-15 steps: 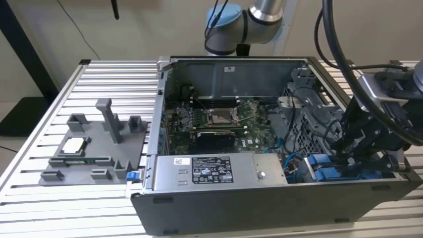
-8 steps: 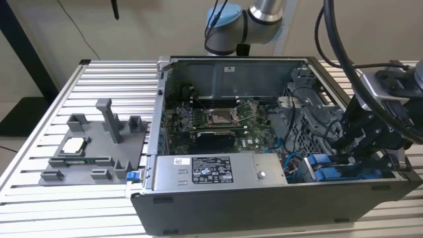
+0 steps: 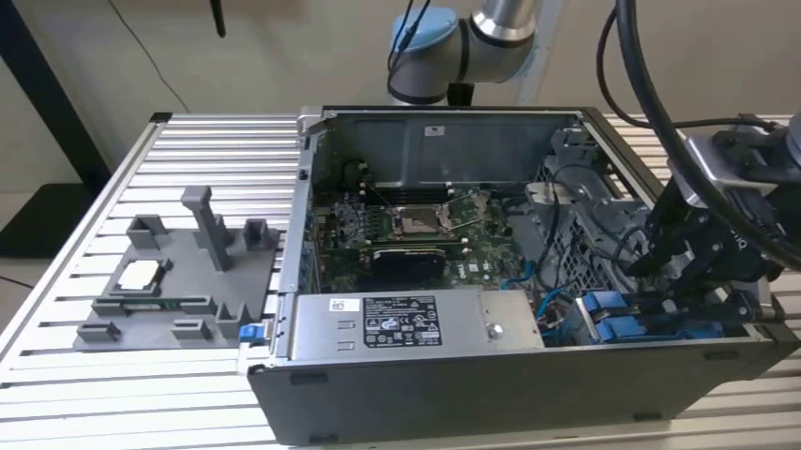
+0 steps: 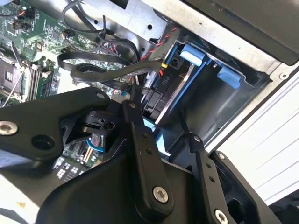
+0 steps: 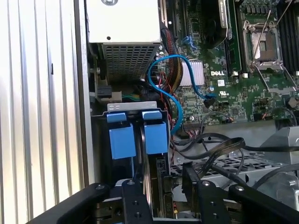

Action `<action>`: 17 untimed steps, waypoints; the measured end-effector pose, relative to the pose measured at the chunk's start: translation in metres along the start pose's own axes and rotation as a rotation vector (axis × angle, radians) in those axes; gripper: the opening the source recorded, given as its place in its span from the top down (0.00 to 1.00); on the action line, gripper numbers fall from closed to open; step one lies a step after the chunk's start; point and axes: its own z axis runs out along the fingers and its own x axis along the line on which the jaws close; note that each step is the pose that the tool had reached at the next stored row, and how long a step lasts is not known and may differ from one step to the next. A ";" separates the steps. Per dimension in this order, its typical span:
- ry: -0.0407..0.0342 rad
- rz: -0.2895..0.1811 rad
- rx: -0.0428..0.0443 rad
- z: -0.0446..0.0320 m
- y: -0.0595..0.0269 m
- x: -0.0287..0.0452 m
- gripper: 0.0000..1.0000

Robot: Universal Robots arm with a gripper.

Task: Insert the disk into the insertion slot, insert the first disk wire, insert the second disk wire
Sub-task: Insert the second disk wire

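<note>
The disk (image 4: pixel 180 89) sits on edge in the insertion slot (image 4: pixel 219 105) of the grey drive cage (image 3: pixel 626 323), its blue carrier (image 4: pixel 192 54) at the outer end. In the first wrist view two blue carrier tabs (image 5: pixel 155 134) stand side by side in the cage. A black connector (image 4: pixel 162 77) with red and black wires rests against the disk's end, and a flat black cable (image 4: pixel 93 65) loops to a second black plug (image 4: pixel 152 100) beside it. My gripper (image 4: pixel 159 119) (image 5: pixel 161 179) (image 3: pixel 682 295) hangs over that end, open, one fingertip (image 4: pixel 133 106) next to the second plug.
The open computer case holds a grey power-supply box (image 3: pixel 414 323) and the motherboard (image 3: pixel 414 225). A blue cable (image 5: pixel 174 95) curls near the cage. A grey fixture plate (image 3: pixel 175 281) lies on the slatted table (image 3: pixel 150 394) at the exterior view's left.
</note>
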 end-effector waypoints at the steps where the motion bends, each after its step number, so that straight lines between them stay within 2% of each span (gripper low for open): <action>1: 0.0002 0.000 0.0000 -0.0005 0.0000 -0.0001 0.55; 4: -0.0005 0.000 0.0000 -0.0043 0.0007 -0.0008 0.55; 9: -0.0013 0.000 -0.0001 -0.0177 0.0026 -0.0033 0.55; 17: -0.0014 0.000 0.0000 -0.0532 0.0076 -0.0101 0.55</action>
